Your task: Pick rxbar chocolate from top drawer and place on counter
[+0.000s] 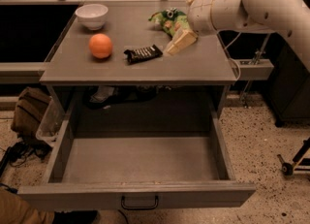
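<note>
The rxbar chocolate [143, 53], a flat black-wrapped bar, lies on the grey counter [203, 65] to the right of the orange [100, 46]. My gripper [183, 19] hovers over the counter's back right, just right of the bar and not touching it. Its cream fingers [178, 42] are spread apart and hold nothing. The top drawer [140, 160] is pulled fully out below the counter, its inside is bare, and its dark handle [139, 202] is on the front.
A white bowl [92, 14] stands at the counter's back left. A green snack bag [169, 20] lies at the back, right beside my gripper. A brown bag [29, 114] and cables lie on the floor to the left. A wheeled stand [290, 162] is at the right.
</note>
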